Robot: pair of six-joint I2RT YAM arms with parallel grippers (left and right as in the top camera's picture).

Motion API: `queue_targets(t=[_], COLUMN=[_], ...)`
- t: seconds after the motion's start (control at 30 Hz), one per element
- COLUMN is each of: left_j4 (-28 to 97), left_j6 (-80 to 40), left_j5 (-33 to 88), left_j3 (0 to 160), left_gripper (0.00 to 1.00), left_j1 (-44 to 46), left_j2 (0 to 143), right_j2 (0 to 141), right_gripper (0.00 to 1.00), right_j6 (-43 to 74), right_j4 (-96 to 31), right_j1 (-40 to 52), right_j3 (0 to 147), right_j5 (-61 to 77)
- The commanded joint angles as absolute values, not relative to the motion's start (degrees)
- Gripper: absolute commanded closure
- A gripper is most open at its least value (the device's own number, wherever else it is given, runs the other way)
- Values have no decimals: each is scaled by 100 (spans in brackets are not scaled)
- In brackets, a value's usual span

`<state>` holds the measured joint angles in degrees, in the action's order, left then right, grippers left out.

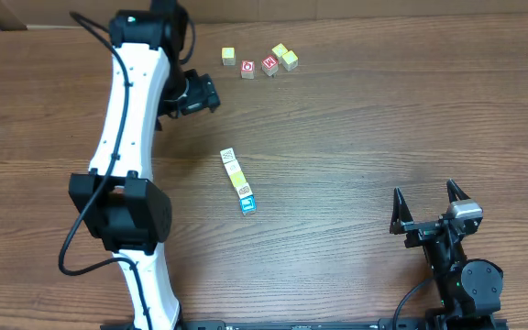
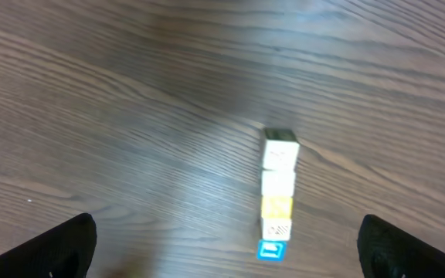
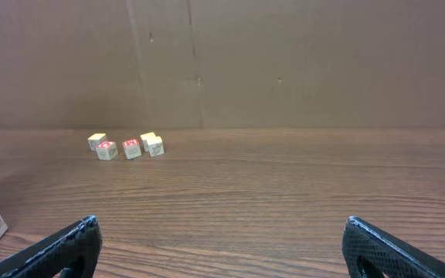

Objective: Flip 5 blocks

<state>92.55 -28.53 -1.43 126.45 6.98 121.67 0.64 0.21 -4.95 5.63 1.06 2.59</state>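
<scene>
The blocks (image 1: 238,181), five touching in a row on the worktop (image 1: 365,128), lie ahead of and between the spread left jaws and well away from the spread, empty right jaws; probably light, stiff and easily scattered, each wants pinching across opposite flat sides.

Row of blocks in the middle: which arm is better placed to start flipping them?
Left, probably. The left end effector, open, sits nearer the row of blocks, and its wrist camera has the row centred ahead. The right end effector sits farther off, facing the other cubes.
</scene>
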Motion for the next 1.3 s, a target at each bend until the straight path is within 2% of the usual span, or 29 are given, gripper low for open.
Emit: queue_targets(t=[0.0,0.2,0.37,0.73,0.97,1.27], left_j4=[9251,9251,9251,9474,8672,5850], left_j6=[-2786,-2786,-2720,-2718,-2722,-2869], left_j5=[-191,-191,-412,-497,-716,-550], left_j3=[12669,12669,12669,12352,9983,5918], left_gripper=[1,0,0,0,0,0], left_j1=[1070,1520,1564,622,519,517], left_j2=[11432,10241,9238,7129,5465,3492], right_j2=[21,21,21,23,21,21], right_gripper=[0,0,0,0,0,0], right_j6=[-5,-5,-5,-5,-5,-5], right_j4=[-464,-464,-464,-464,-464,-464], right_j1=[534,534,534,534,534,534], right_j3=[45,45,45,45,45,45], right_j5=[268,268,268,268,268,268])
